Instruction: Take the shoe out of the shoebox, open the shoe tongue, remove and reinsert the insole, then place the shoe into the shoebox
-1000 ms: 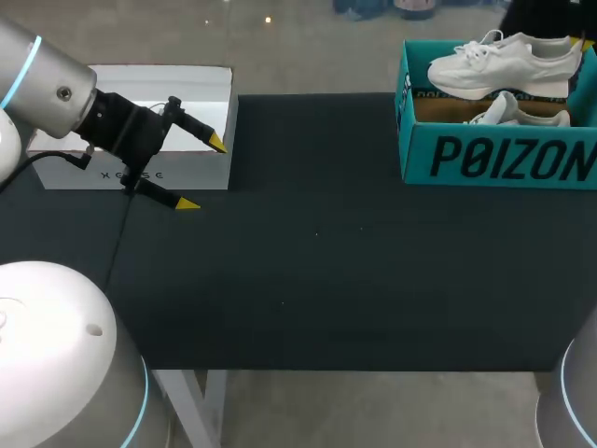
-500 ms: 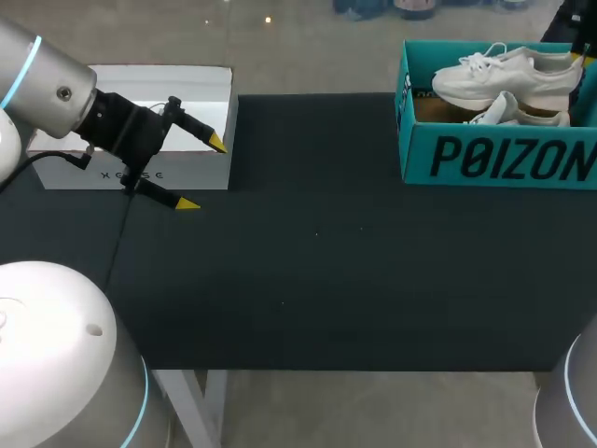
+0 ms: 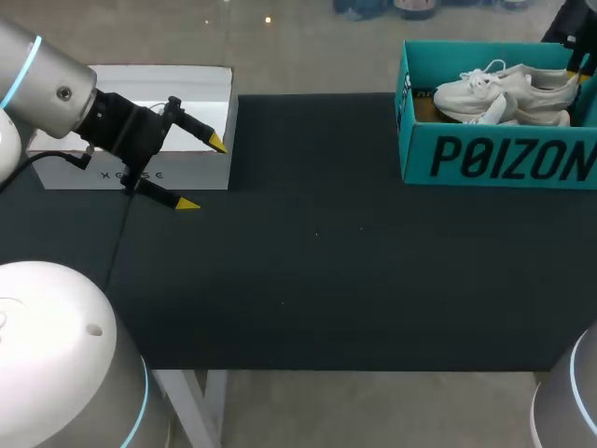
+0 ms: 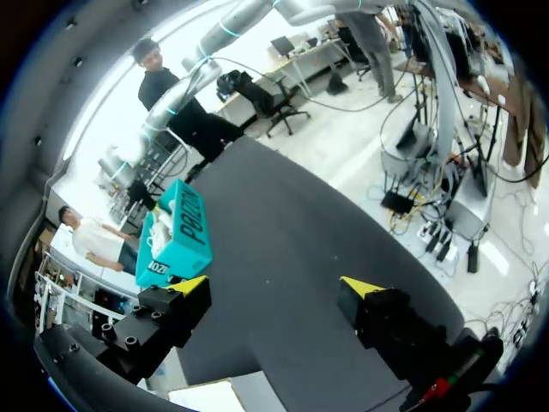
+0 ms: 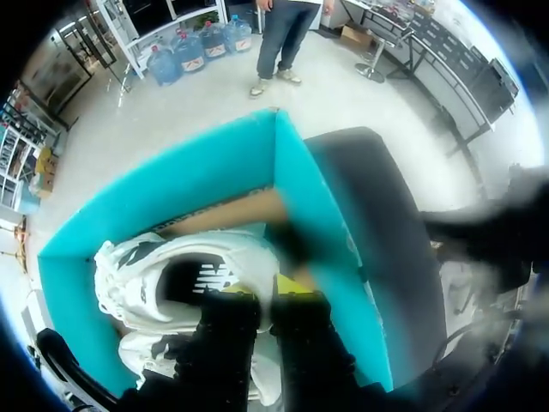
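A white sneaker (image 3: 508,86) lies low in the teal shoebox (image 3: 494,161) at the table's far right, resting on a second white sneaker (image 3: 532,118). My right gripper (image 5: 266,290) is shut on the upper sneaker (image 5: 163,275) at its heel collar, one fingertip inside the opening; in the head view both its fingertips show at the heel. The second sneaker (image 5: 150,354) shows beneath. My left gripper (image 3: 201,173) hangs open and empty in front of a white box, far from the shoebox (image 4: 182,233); in its wrist view the gripper (image 4: 274,287) spans bare tabletop.
A white box (image 3: 187,89) stands at the table's back left, right behind the left gripper. The dark tabletop (image 3: 317,261) stretches between the two boxes. The table's front edge runs along the near side.
The right gripper has lowered the upper sneaker from above the shoebox rim down into the box. The left arm has not moved.
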`<state>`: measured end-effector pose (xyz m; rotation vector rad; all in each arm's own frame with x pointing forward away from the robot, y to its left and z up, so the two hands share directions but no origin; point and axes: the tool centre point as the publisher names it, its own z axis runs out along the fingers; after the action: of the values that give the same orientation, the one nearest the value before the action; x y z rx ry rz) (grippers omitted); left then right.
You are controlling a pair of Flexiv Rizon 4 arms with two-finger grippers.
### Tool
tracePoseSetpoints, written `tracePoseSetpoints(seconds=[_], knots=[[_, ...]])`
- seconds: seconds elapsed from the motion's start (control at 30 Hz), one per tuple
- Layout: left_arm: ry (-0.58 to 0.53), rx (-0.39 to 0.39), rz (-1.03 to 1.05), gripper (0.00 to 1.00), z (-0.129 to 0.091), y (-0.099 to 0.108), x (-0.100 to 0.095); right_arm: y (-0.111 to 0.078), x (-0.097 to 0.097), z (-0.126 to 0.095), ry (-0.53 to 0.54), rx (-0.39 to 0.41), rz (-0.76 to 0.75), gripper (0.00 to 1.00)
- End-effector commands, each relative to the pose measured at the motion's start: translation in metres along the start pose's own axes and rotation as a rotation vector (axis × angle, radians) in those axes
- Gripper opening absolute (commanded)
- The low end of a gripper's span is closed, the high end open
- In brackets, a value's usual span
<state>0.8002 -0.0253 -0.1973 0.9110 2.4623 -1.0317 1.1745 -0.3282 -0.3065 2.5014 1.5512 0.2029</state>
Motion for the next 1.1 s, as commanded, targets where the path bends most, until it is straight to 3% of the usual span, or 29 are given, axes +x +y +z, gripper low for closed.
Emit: tracePoseSetpoints(seconds=[0.03, 0.47, 0.97, 1.0, 1.03, 1.07, 1.1], knots=[[0.003, -0.004, 0.0, 1.0, 0.0, -0.001, 0.0, 0.008, 0.002, 0.014, 0.002, 0.002, -0.007, 0.0], [0.003, -0.004, 0.0, 1.0, 0.0, -0.001, 0.0, -0.002, 0.002, 0.038, 0.02, -0.01, -0.021, 0.0], [0.003, -0.004, 0.0, 1.0, 0.0, -0.001, 0.0, -0.012, -0.004, 0.034, 0.031, -0.015, -0.002, 0.0], [0.003, -0.004, 0.0, 1.0, 0.0, -0.001, 0.0, -0.013, -0.005, 0.031, 0.034, -0.015, 0.0, 0.27], [0.003, -0.004, 0.0, 1.0, 0.0, -0.001, 0.0, -0.014, -0.005, 0.029, 0.037, -0.017, 0.002, 0.45], [0.003, -0.004, 0.0, 1.0, 0.0, -0.001, 0.0, -0.014, -0.005, 0.026, 0.039, -0.021, 0.005, 0.77], [0.003, -0.004, 0.0, 1.0, 0.0, -0.001, 0.0, -0.015, -0.005, 0.023, 0.043, -0.024, 0.007, 1.0]])
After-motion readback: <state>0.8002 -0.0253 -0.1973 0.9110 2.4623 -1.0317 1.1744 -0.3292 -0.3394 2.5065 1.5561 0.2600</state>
